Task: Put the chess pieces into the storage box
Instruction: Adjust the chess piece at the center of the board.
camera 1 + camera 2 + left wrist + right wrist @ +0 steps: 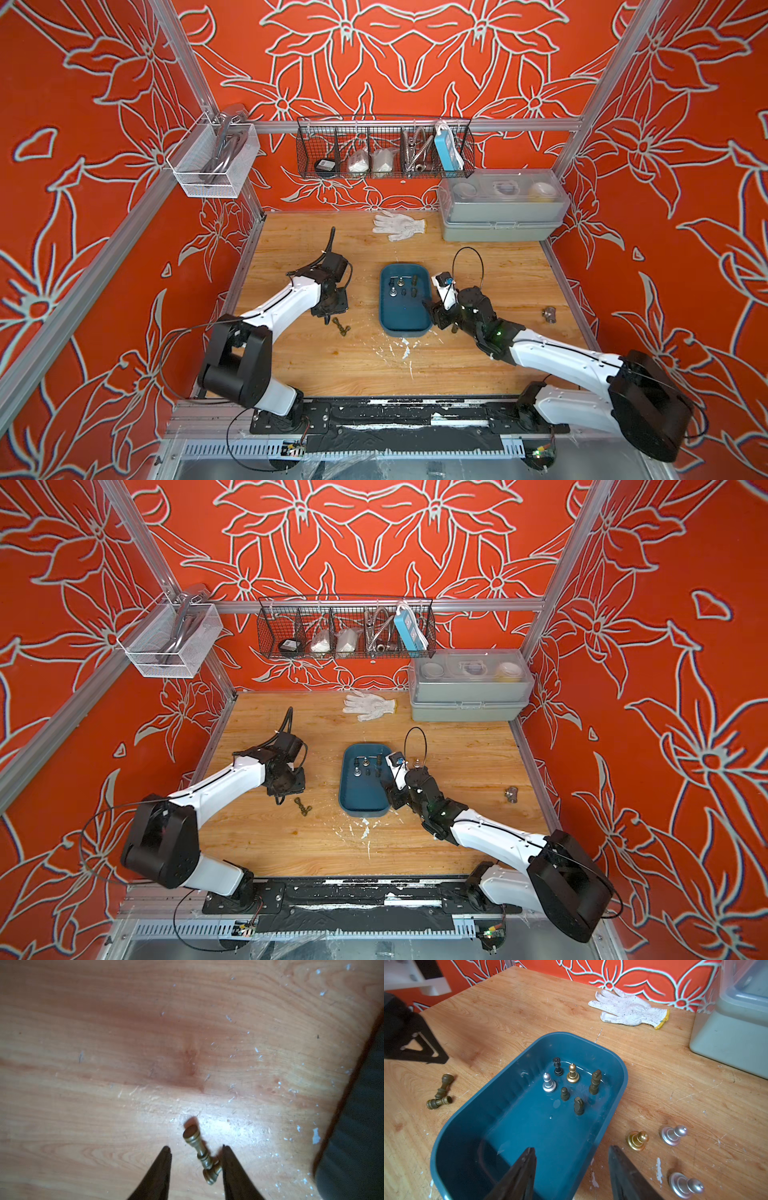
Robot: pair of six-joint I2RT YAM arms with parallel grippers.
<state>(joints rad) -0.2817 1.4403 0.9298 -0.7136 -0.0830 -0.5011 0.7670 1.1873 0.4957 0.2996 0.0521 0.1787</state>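
The teal-blue storage box lies mid-table with several chess pieces standing at its far end. Two olive-brown pieces lie crossed on the wood left of the box. My left gripper stands open over them; they lie between its fingers, close to one. My right gripper is open astride the box's right rim, with nothing in it. A gold pawn and two silver pawns lie just right of the box.
A white work glove lies at the back of the table. The grey box with a translucent lid fills the back right corner. A small grey metal thing sits near the right edge. Wire baskets hang on the back wall.
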